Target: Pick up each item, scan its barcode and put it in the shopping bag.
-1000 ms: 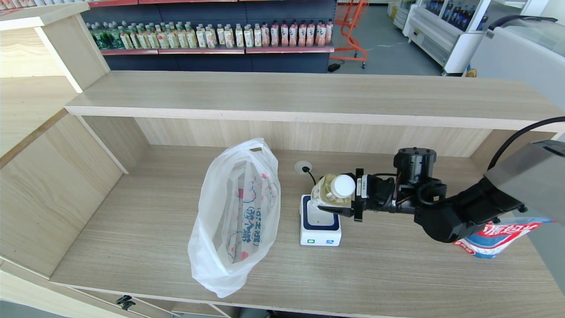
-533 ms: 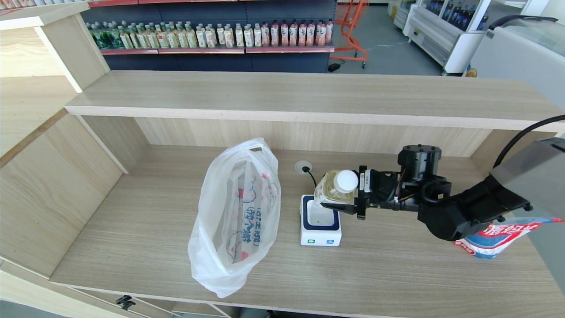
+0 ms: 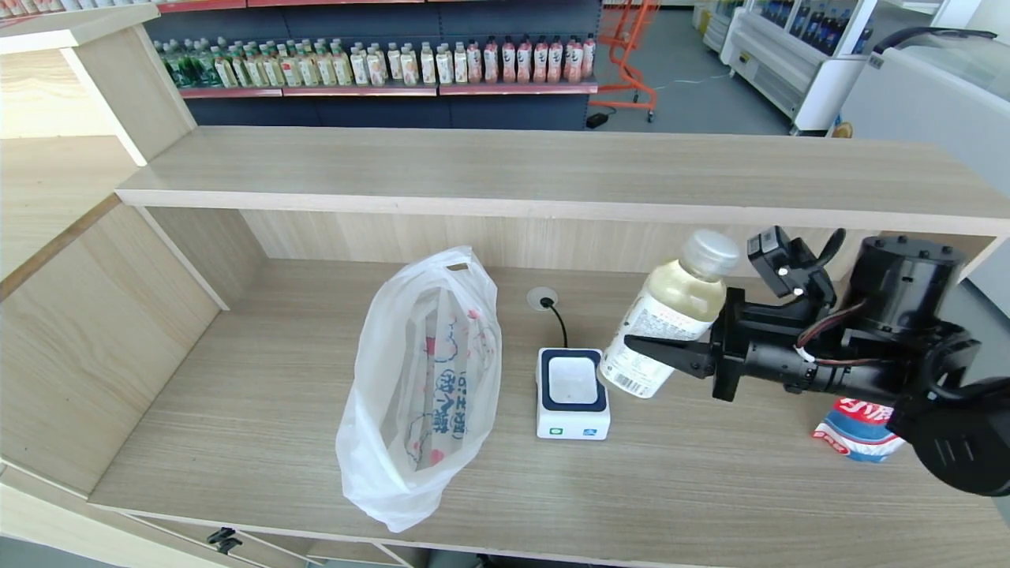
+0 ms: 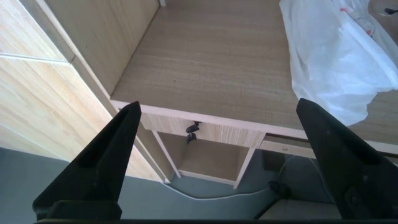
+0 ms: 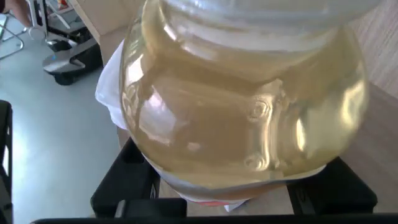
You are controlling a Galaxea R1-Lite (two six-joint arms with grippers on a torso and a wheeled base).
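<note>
- Bottle is rising off the scanner since earlier, now hanging tilted just right of it, above the worktop.
- Showing pale yellow liquid, greyish cap, white barcoded label.
- Right gripper fingers are clamping its body.
- Left gripper fingers are standing wide apart near the shopping bag.

A bottle of pale yellowish drink sits clamped in the claw.

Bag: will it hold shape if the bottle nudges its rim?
Probably not: the bag is thin, crinkled film, so it likely folds under the bottle. It lies slumped on the counter, unanchored, so it may slide too.
</note>
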